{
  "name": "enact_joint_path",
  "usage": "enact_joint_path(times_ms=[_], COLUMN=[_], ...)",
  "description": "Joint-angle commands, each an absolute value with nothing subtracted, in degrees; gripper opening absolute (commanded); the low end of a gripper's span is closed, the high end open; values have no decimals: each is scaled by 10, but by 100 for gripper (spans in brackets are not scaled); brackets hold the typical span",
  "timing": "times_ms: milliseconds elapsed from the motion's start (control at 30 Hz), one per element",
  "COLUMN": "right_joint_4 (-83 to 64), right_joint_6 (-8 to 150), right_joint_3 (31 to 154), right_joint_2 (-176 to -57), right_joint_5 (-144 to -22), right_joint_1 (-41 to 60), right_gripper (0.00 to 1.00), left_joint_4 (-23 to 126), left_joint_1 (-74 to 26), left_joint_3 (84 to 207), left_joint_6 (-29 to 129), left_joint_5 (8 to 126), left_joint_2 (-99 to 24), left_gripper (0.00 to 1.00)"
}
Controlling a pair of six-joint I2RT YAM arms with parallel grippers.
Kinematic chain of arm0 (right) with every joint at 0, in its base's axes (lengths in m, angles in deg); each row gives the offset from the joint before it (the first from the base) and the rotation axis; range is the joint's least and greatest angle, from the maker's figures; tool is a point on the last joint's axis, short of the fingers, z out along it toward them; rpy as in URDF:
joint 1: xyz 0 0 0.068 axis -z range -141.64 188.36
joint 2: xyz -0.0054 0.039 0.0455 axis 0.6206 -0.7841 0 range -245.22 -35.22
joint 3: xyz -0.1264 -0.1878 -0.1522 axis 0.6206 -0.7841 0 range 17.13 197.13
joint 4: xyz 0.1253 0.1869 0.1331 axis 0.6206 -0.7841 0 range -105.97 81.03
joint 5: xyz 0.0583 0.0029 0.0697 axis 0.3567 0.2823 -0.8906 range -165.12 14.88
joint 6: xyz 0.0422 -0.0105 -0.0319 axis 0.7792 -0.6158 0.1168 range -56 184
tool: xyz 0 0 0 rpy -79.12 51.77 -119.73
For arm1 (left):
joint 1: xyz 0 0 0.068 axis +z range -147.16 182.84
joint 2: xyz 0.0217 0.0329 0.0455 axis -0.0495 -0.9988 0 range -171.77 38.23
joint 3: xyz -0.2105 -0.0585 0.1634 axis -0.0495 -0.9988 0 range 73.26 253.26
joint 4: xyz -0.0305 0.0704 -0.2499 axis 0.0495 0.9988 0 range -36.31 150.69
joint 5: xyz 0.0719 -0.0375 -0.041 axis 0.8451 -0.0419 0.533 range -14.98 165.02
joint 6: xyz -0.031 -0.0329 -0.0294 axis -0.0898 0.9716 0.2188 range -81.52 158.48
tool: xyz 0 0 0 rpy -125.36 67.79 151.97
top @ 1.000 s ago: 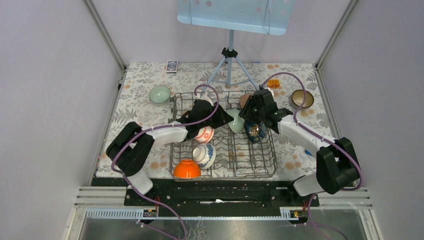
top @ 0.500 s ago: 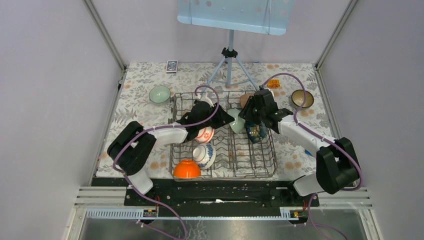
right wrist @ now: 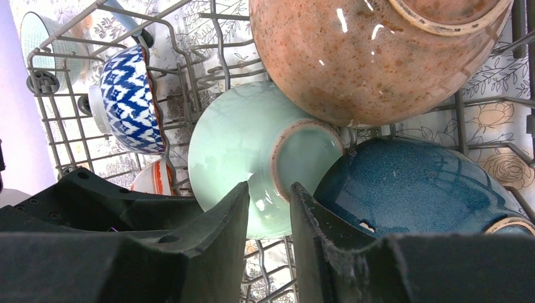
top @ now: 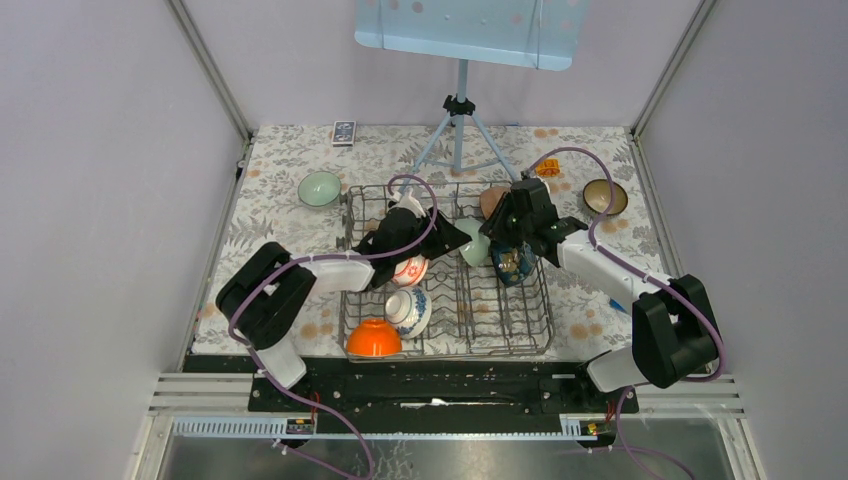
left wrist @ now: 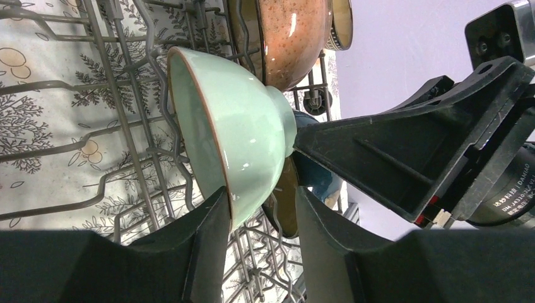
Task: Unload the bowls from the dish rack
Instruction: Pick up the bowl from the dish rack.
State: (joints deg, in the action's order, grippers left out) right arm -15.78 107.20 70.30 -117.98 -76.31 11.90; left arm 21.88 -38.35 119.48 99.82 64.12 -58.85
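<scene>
Orange bowl (top: 374, 338) sits in the near-left corner of the rack (top: 500, 325). Just behind it is the blue-white bowl (top: 408, 312), on edge between tines. Behind that is the red-white bowl (top: 409, 270), partly under the left arm. The rack stands mid-table (top: 290, 250), on a floral cloth.

Mid-rack: both grippers meet at one green bowl (left wrist: 233, 126). It stands on edge, mouth toward the left arm, foot toward the right.
- Left gripper (left wrist: 262, 196): jaws apart, straddling the lower rim. One finger (left wrist: 208, 246) touches the rim; a gap shows between the bowl wall and the other finger. Released, not clamping.
- Right gripper (right wrist: 270, 189): jaws narrow, at the bowl's foot. One finger sits between the green bowl and the dark blue bowl (right wrist: 410, 189). Cannot tell whether it pinches the foot or only brackets it.

The dark blue bowl lies just beside the green one, on its right. The speckled bowl (right wrist: 366, 57) stands just behind both, at the rack's far side.

Off the rack, on the table:
- Second green bowl (top: 319, 188), upright, past the far-left corner.
- Brown bowl (top: 605, 197), tan inside, past the far-right corner.
- Tripod (top: 458, 135), at the back.
</scene>
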Motion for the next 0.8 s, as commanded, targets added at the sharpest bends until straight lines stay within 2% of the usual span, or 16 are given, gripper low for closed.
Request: enact_joint_path(times_ms=[0, 267, 467, 600, 767], right_joint_4=[-131, -121, -118, -113, -104], right_joint_6=[1089, 1101, 1105, 1105, 1107], right_joint_3=[697, 694, 695, 693, 693], right_joint_2=[-1166, -1167, -1168, -1168, -1172], right_joint_5=[-799, -816, -824, -828, -839], right_joint_1=[116, 116, 117, 117, 116], right_gripper=[36, 34, 34, 34, 34], left_joint_4=[96, 24, -17, -37, -57], left_joint_1=[-392, -387, -385, -384, -381], left_joint_3=[1197, 1177, 1170, 1170, 1171], left_joint_6=[1013, 1026, 1035, 1037, 1040], left_joint_5=[598, 584, 571, 565, 560], left_joint_2=[-590, -595, -605, -611, -616], left_gripper=[46, 39, 30, 21, 17])
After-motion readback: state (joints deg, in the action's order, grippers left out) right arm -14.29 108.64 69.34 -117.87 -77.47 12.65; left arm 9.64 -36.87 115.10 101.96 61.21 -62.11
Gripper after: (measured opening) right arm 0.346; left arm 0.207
